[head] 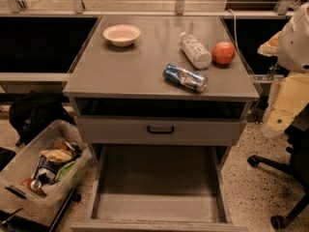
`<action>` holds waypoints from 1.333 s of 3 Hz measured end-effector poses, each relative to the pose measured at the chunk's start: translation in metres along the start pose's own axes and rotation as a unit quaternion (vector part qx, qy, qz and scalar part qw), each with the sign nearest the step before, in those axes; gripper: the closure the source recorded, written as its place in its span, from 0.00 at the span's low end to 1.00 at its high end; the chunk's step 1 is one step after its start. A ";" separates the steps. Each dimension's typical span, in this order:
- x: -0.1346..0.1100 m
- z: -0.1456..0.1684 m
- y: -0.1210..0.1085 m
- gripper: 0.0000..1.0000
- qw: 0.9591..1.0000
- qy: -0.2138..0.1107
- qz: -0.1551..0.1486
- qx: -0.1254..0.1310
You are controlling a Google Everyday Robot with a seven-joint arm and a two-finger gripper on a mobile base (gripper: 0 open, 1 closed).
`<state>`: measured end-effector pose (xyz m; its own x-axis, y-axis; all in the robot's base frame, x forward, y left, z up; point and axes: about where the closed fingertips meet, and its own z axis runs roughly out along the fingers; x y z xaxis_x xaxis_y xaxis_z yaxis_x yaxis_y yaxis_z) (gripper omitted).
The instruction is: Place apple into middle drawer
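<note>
Hand (pixel 271 46) first: yours hangs at the far right edge of your view, level with the table top and just off its right side, below the arm's (pixel 295 37) white rounded shell, and it is parted wide. It holds nothing that you can see. Starting from the left, a clear plastic bin (pixel 19 164) stands on the speckled floor beside the cabinet, with snack packets and a can or two in it. A black bag (pixel 33 114) lies on the floor behind it. On the grey table (pixel 120 74), a pale bowl (pixel 121 35) stands upright near the back left corner, well apart from everything else. Under the top there is a dark open slot, then a closed grey drawer front (pixel 116 129) with a small black handle (pixel 160 129). Below that the middle drawer (pixel 159 178) is pulled far out toward you, with its flat grey floor bare. Back on the table, right of centre, a crushed blue can (pixel 185 77) lies on its side near the front edge. Just behind it a clear plastic bottle (pixel 195 50) lies on its side, cap toward the back. Your apple (pixel 223 52) rests on the table just right of the bottle, close to the right edge and well apart from the drawer below. An office chair (pixel 286 175) with dark castors stands on the floor at lower right.
</note>
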<state>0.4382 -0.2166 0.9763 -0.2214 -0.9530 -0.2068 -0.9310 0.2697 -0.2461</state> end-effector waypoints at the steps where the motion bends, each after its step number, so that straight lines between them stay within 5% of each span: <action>1: 0.000 0.000 0.000 0.00 1.000 0.000 0.000 0.000; 4: 0.048 -0.056 -0.058 0.00 0.994 -0.070 0.078 0.036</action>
<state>0.4652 -0.2861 1.0335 -0.3135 -0.8718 -0.3763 -0.8641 0.4262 -0.2676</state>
